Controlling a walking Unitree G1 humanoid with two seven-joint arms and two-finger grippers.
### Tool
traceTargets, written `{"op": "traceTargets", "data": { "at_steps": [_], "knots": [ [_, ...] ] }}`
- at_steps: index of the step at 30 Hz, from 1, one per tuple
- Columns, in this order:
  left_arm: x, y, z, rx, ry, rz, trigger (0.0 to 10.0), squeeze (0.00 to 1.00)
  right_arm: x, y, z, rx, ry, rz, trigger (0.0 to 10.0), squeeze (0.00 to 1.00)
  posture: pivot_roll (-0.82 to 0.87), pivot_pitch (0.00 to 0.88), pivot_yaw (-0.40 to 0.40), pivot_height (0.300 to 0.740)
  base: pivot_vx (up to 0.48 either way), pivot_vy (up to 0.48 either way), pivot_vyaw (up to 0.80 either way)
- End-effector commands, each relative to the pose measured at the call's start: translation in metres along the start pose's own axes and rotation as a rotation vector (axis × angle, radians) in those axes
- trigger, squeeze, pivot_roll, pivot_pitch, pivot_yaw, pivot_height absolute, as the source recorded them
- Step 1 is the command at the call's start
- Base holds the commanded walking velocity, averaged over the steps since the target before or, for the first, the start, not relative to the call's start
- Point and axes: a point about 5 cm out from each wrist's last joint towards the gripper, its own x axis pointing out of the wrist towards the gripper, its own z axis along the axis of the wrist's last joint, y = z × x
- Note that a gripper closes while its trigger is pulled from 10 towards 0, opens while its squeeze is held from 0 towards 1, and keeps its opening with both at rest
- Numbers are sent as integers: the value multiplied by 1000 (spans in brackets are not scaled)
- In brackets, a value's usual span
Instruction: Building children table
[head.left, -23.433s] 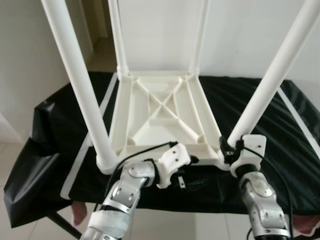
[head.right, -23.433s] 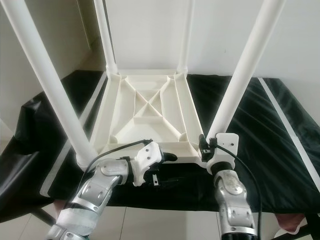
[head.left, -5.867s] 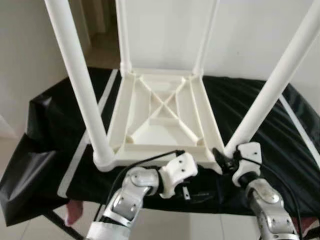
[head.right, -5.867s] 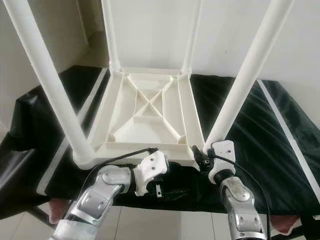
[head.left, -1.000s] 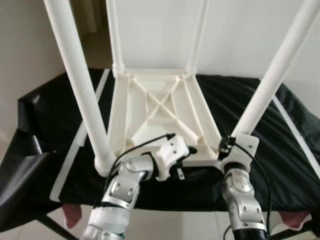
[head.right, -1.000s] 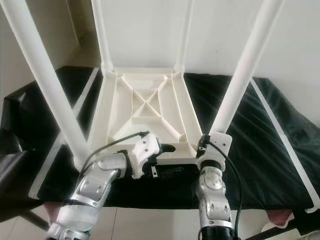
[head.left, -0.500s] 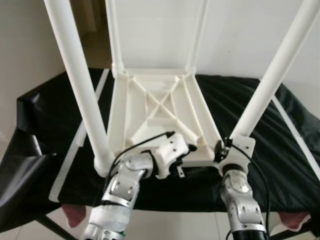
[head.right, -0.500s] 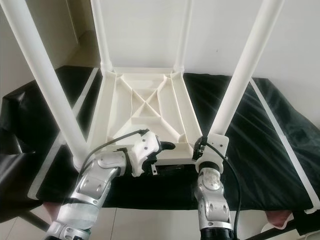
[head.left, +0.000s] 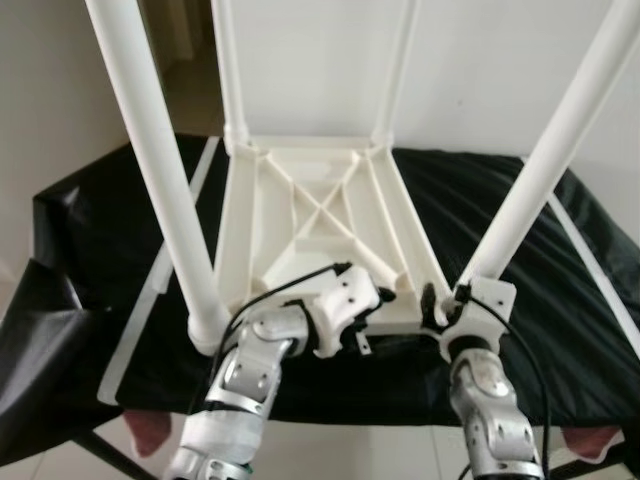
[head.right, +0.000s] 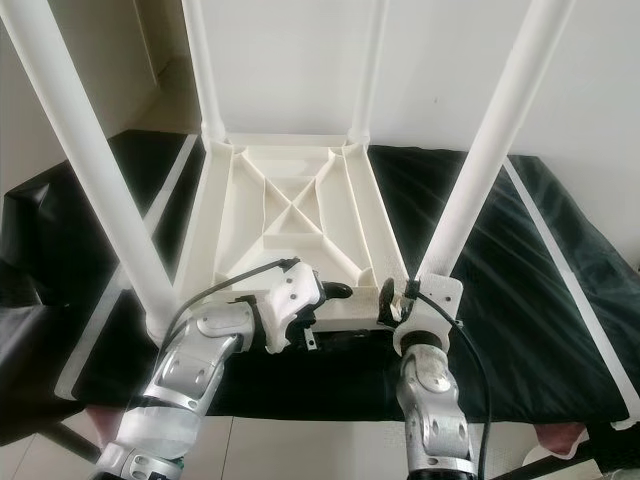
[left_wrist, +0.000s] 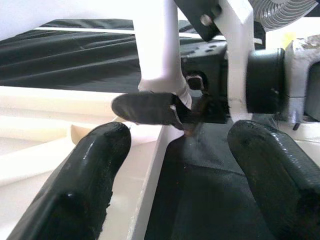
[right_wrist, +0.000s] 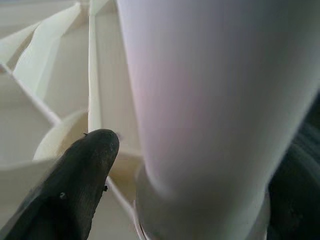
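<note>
The white children's table (head.left: 300, 215) lies upside down on a black-covered bench, its legs pointing up. My left gripper (head.left: 378, 312) is at the table's near edge. It stands open, the rim (left_wrist: 150, 165) between its fingers: one over the white underside, one over the black cloth. My right gripper (head.left: 462, 296) is at the base of the near right leg (head.left: 540, 180). Its fingers (right_wrist: 75, 190) lie on either side of the leg (right_wrist: 210, 100), open, and a narrow gap shows beside one finger.
The black cloth (head.left: 570, 300) carries white tape stripes (head.left: 160, 280) and hangs off at the left. A white wall (head.left: 480, 60) stands close behind, with a doorway at the far left. Two pinkish feet (head.left: 145, 432) show under the bench's front. A fan (left_wrist: 280, 12) stands beyond.
My right wrist has turned at the foot of the near right leg, and one black finger now shows to the left of that leg. My left gripper has stayed put.
</note>
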Motion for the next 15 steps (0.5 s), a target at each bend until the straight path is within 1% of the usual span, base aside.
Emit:
{"op": "traceTargets", "data": {
  "at_steps": [1,9,10,11,15],
  "knots": [
    [0,9,-5,0,14,232,10000,0,-2,2,0,-5,-16,31,10000,0,-7,0,-42,740,0,0,0],
    [-1,6,-7,20,23,221,10000,0,-7,-2,1,-54,-58,24,10000,0,-10,0,-40,740,0,0,0],
    [-1,6,-7,20,23,221,10000,0,-7,-2,1,-54,-58,24,10000,0,-10,0,-40,740,0,0,0],
    [-1,4,-8,28,27,209,10000,0,-8,-7,1,-57,-56,39,10000,0,-10,0,-40,740,0,0,0],
    [-1,4,-8,30,27,204,10000,0,-8,-8,1,-57,-54,44,10000,0,-10,0,-40,740,0,0,0]
  ]
}}
